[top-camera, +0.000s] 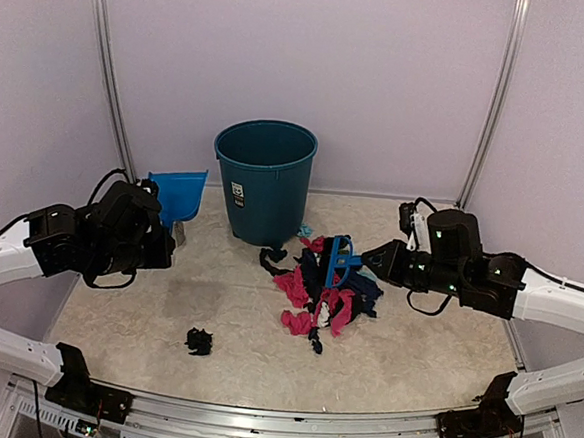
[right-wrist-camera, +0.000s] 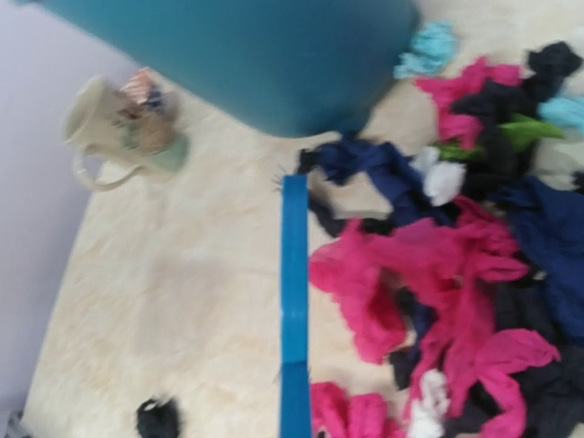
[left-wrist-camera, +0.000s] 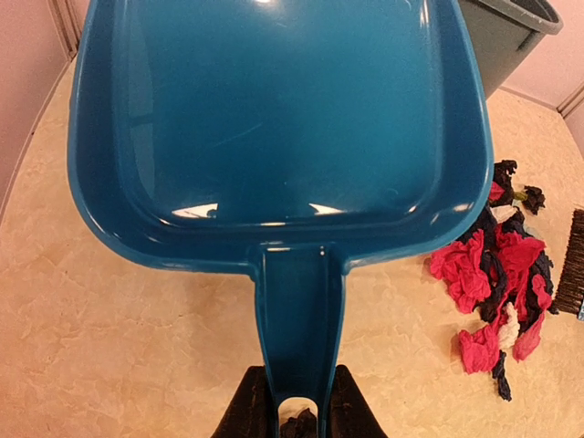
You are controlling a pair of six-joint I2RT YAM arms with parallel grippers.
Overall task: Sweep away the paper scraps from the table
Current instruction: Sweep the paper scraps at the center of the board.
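Finds left fingers (left-wrist-camera: 248, 412) clamped on the handle of the blue dustpan (left-wrist-camera: 274, 119), with the pan at the left side of the table (top-camera: 413, 358), beside the teal bin (top-camera: 265, 177). Finds right fingers (top-camera: 378, 256) closed together on the blue brush (top-camera: 339, 262), which is held above the heap. Notes paper scraps (top-camera: 322, 291) heaped mid-table just in front of the bin: pink, black, dark blue, some teal. Records one black scrap (top-camera: 198, 341) lying well apart, nearer the front rail.

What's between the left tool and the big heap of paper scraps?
Only bare table lies between the left tool and the paper scraps, shown in the top and left wrist views.
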